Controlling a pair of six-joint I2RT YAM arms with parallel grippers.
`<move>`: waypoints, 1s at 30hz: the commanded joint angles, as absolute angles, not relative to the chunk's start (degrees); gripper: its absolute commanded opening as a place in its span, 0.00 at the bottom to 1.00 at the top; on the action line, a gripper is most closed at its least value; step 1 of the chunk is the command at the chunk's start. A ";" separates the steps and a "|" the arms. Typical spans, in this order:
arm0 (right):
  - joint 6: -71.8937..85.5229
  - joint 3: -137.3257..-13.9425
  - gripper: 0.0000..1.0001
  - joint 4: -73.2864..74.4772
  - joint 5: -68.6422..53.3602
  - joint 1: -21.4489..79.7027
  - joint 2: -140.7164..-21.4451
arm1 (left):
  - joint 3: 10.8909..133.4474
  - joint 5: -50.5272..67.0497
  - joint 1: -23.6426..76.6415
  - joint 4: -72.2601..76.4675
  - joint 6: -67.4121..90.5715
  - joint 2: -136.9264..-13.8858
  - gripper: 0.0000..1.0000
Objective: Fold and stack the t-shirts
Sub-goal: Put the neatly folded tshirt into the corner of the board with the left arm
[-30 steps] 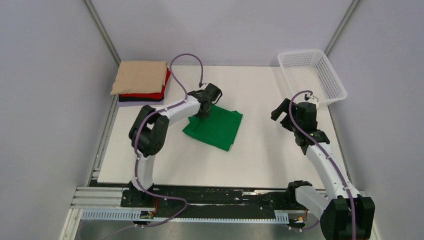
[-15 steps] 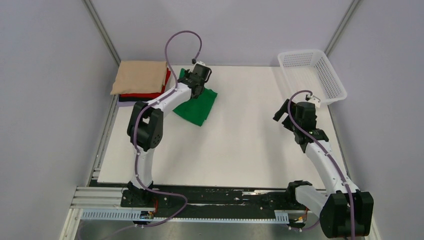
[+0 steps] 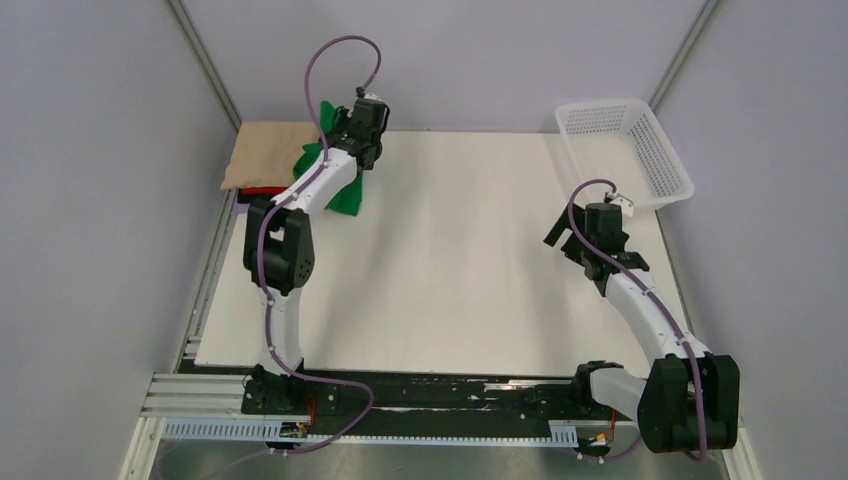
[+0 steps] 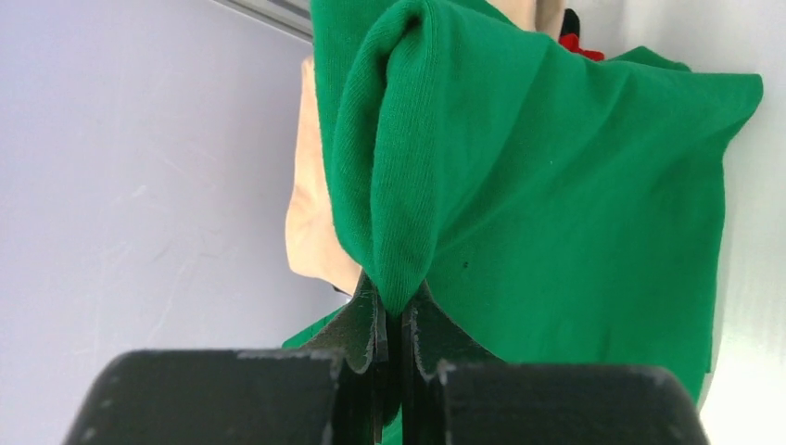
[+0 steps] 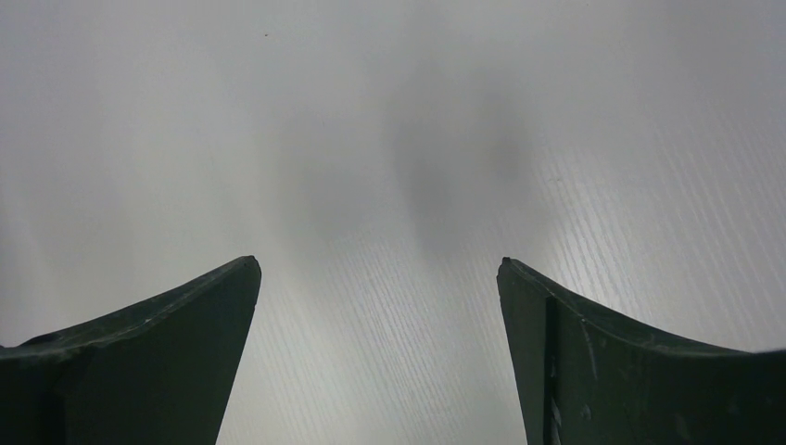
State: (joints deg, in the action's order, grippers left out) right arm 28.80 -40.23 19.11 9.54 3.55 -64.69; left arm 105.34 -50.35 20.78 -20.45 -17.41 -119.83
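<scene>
My left gripper (image 3: 352, 140) is shut on the folded bright green t-shirt (image 3: 345, 192) and holds it up at the table's far left, beside the stack. In the left wrist view the green t-shirt (image 4: 575, 213) hangs from the closed jaws (image 4: 397, 311). The stack has a beige t-shirt (image 3: 268, 153) on top, a red one (image 3: 262, 190) under it, then a dark one and a light purple one at the bottom, barely showing. The beige shirt (image 4: 310, 232) and a bit of red (image 4: 579, 46) show behind the green cloth. My right gripper (image 3: 568, 240) is open and empty over bare table at the right (image 5: 380, 278).
A white plastic mesh basket (image 3: 625, 150) stands at the far right corner. The white tabletop (image 3: 470, 270) is walled by grey panels on the left, back and right. A purple cable loops above the left arm.
My left gripper has carried the green t-shirt from the table's middle up and to the far left, next to the stack. The right arm has drawn back slightly.
</scene>
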 commanded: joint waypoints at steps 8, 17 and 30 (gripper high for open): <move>27.95 -42.45 1.00 18.22 9.58 3.20 -65.76 | 111.75 -50.09 20.30 -17.71 -22.88 -111.38 0.00; 28.56 -42.71 1.00 18.20 8.71 3.11 -67.17 | 116.87 -49.08 20.30 -24.76 -21.77 -107.71 0.00; 28.40 -42.93 1.00 18.80 8.99 3.11 -67.25 | 120.64 -48.97 18.95 -25.31 -21.35 -111.00 0.00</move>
